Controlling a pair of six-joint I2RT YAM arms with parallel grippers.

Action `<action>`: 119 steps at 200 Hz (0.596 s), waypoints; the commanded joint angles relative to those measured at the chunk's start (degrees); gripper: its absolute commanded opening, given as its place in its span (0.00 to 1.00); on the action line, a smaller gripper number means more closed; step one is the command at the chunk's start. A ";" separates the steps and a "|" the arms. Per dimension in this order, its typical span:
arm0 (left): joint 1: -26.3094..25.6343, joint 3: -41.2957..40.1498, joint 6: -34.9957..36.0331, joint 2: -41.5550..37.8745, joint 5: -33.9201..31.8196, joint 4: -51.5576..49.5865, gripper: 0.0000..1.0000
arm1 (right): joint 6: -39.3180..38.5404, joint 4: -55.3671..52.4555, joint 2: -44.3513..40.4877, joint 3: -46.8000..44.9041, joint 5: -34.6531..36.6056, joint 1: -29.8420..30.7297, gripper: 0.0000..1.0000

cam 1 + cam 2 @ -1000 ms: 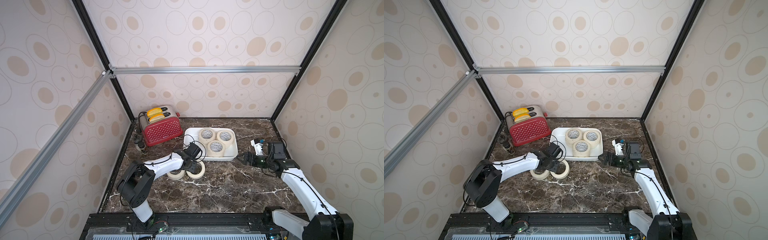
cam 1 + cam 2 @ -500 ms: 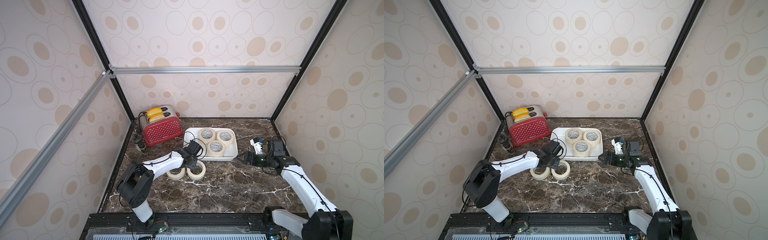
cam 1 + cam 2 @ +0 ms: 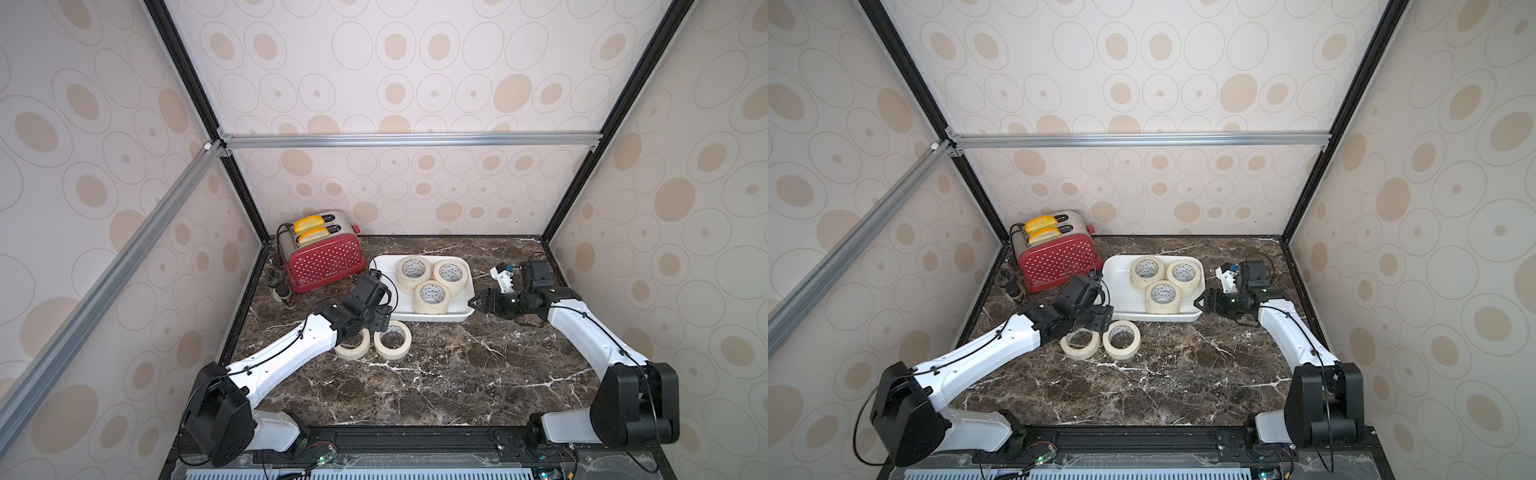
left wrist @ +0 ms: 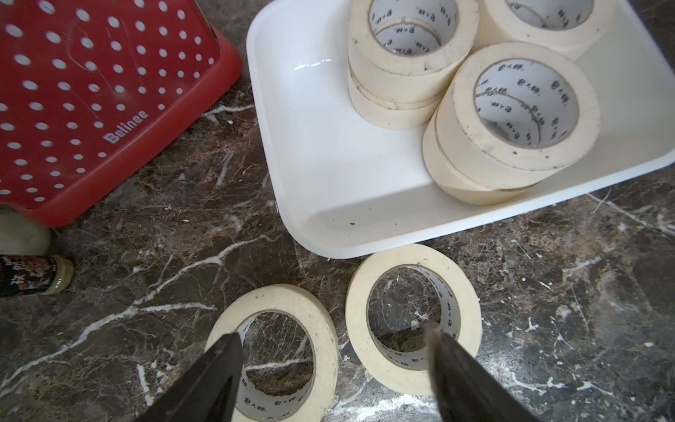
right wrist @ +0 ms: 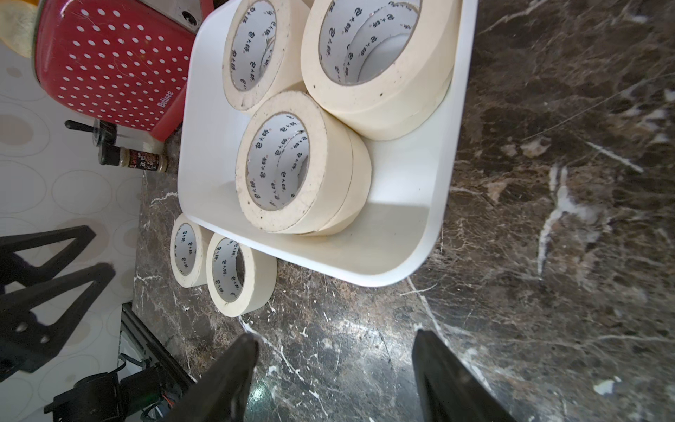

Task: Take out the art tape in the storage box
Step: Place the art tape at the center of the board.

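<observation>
Left jaws gape above two cream masking-tape rolls (image 4: 409, 255) already out on the tabletop (image 4: 164, 182); right jaws, also spread, face the shallow white plastic box (image 5: 401, 226).

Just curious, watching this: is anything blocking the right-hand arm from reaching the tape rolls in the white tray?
Nothing visible does. The right arm's jaws stand open just outside a corner of the storage box, facing the nearest art tape stack, which rises above the low rim.
</observation>
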 commanded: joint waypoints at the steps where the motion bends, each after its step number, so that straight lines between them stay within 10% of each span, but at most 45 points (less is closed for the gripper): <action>1: -0.47 -2.07 1.74 -4.38 -0.76 0.54 0.91 | 1.73 4.17 3.62 1.91 -0.34 1.65 0.71; 119: -0.46 -5.14 3.34 -15.31 -1.30 -0.56 0.99 | 7.96 11.11 22.17 11.00 -2.85 4.09 0.65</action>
